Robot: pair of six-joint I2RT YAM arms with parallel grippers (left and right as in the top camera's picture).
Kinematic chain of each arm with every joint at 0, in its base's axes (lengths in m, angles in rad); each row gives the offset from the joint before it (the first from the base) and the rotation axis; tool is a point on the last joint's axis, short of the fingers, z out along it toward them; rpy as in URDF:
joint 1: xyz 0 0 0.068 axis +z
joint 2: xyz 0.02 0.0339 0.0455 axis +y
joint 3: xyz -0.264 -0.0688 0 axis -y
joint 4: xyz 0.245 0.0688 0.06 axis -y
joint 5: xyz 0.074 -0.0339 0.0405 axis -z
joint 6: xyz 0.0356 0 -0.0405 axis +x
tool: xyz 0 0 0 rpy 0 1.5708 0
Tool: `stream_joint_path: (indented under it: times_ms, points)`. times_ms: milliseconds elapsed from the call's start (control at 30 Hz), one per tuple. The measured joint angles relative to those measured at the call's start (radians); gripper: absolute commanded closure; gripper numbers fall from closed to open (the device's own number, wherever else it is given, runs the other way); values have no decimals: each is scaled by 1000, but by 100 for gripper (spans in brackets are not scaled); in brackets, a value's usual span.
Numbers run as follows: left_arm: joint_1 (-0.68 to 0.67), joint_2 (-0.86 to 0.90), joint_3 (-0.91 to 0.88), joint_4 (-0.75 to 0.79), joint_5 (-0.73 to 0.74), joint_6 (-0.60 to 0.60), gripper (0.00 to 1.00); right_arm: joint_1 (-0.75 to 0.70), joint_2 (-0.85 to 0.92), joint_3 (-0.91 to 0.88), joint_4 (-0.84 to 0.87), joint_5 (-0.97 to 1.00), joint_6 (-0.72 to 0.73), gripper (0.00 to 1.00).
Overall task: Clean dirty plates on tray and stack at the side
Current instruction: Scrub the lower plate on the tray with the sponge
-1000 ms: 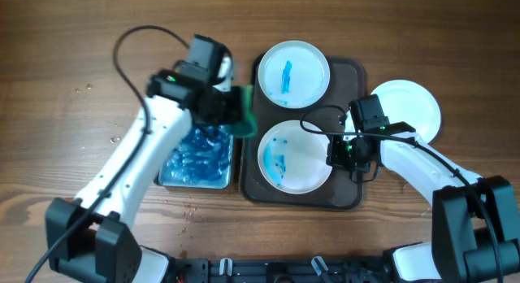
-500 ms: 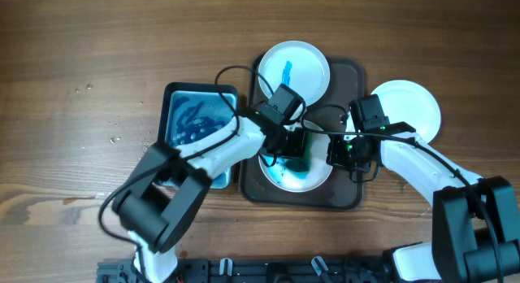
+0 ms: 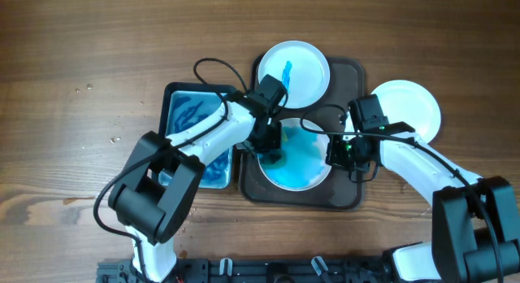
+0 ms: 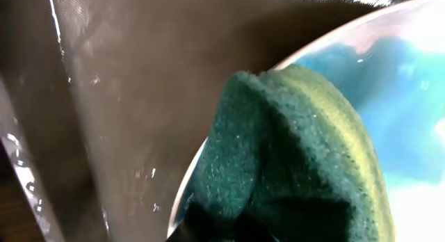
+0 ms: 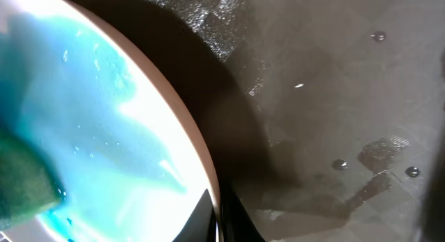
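The left pincer is clamped on a green sponge, pressing it at the 9 o'clock rim of the near plate! The right pincer pinches that same plate's rim at 3 o'clock, jaws closed either side of the edge. Under it all is the wooden bench, brown grain, with a few water drops out at 9 o'clock. Dead centre sits the dark tray, wet and glistening. A blue tub sits just beside it at 9 o'clock. The far plate, at the tray's 12 o'clock end, carries a blue streak, and the near plate at 6 o'clock is awash with pale blue. The third plate, white, lies on the bench at the tray's 2 o'clock.
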Motion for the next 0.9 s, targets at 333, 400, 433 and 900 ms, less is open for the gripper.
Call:
stream_joint_path:
  times_ms: [333,400,433,900]
  points:
    - [15,39,-17,278,346,-31,96,-1,-1,3,-12,11,3,96]
    - [-13,53,-17,308,398,-47,96,-1,-1,3,-13,11,3,96]
    - [-32,63,-17,318,417,-53,96,-1,-1,3,-13,11,3,96]
    - [-82,108,5,185,464,-65,96,-3,-4,4,-24,21,2,96]
